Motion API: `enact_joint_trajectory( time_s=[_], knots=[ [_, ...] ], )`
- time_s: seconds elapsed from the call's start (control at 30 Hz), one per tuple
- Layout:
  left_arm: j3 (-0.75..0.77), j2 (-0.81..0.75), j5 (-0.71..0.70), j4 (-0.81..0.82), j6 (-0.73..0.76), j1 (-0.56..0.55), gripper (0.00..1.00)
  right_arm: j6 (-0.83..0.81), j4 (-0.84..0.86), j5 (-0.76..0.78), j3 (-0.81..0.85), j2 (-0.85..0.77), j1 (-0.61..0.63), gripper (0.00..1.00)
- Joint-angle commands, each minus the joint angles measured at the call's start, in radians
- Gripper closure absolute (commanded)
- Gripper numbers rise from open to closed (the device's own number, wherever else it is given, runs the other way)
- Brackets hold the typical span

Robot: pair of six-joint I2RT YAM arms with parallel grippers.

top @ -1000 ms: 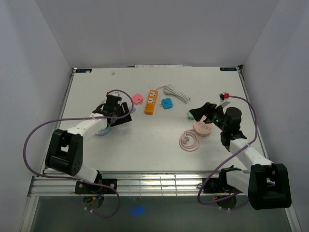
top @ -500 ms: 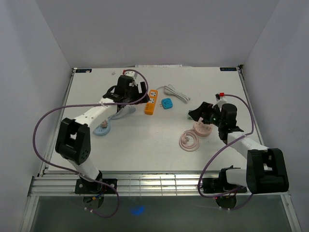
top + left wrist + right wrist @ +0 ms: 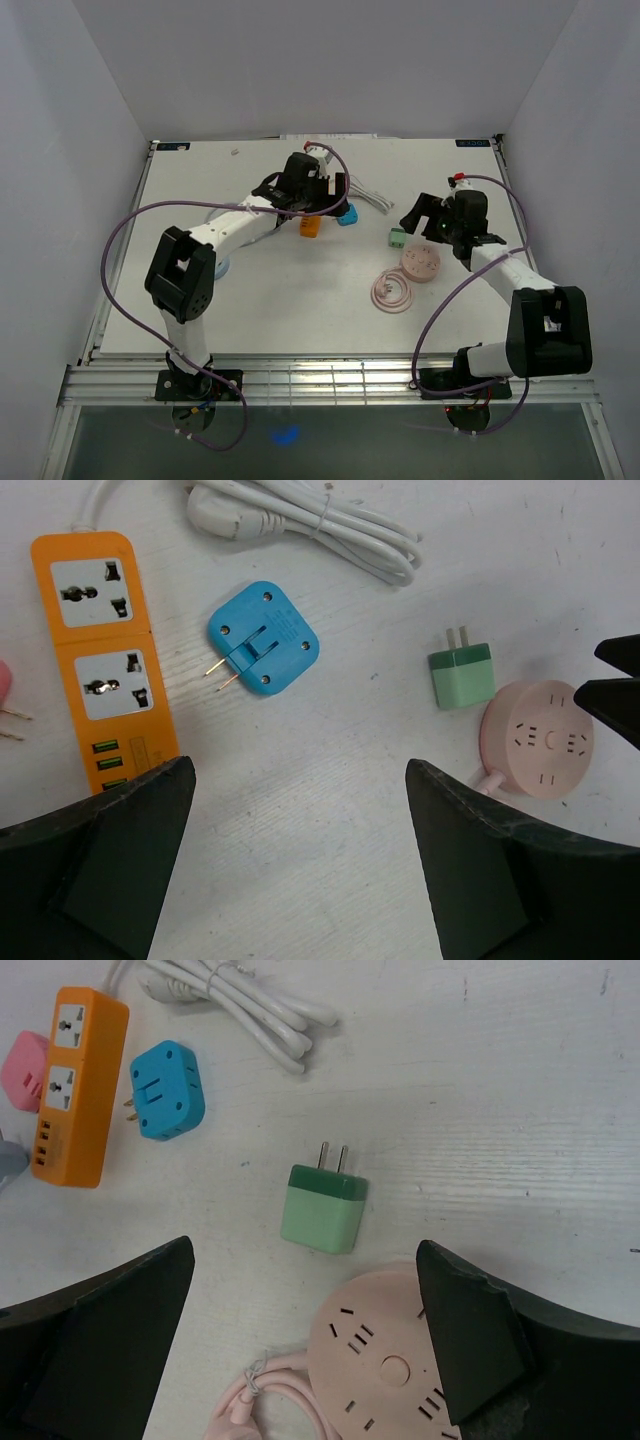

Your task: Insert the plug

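A green plug (image 3: 323,1208) lies flat on the white table, prongs pointing away, just beyond a pink round socket (image 3: 400,1360). My right gripper (image 3: 305,1250) is open and empty, hovering above both; in the top view the right gripper (image 3: 425,218) is just right of the green plug (image 3: 398,238) and behind the socket (image 3: 420,264). My left gripper (image 3: 298,775) is open and empty above an orange power strip (image 3: 105,660). A blue plug (image 3: 263,640) lies prongs-left beside the strip. In the top view the left gripper (image 3: 322,198) covers most of the strip (image 3: 310,227).
A bundled white cable (image 3: 310,520) lies behind the blue plug. The socket's pink cord is coiled (image 3: 393,291) in front of it. A pink plug (image 3: 25,1055) lies left of the orange strip. White walls enclose the table on three sides.
My left arm has swung from the table's left side to the right, over the orange strip and blue plug. My right gripper has moved back off the pink socket, uncovering the green plug.
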Motion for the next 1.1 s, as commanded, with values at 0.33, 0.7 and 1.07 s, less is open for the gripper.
enact_joint_trajectory(
  time_s=[0.33,0.7,1.07],
  knots=[
    [-0.068,-0.125,0.060,0.023,-0.010,0.015,0.03,-0.092,-0.231,0.237,0.057,-0.010,0.016,0.04],
    [-0.180,-0.243,-0.033,0.015,-0.085,0.046,0.02,0.007,-0.172,0.015,-0.004,0.082,0.019,0.05],
    [-0.051,-0.131,-0.008,-0.094,-0.144,0.270,0.02,0.184,-0.051,-0.067,0.005,0.069,0.364,0.05]
  ],
)
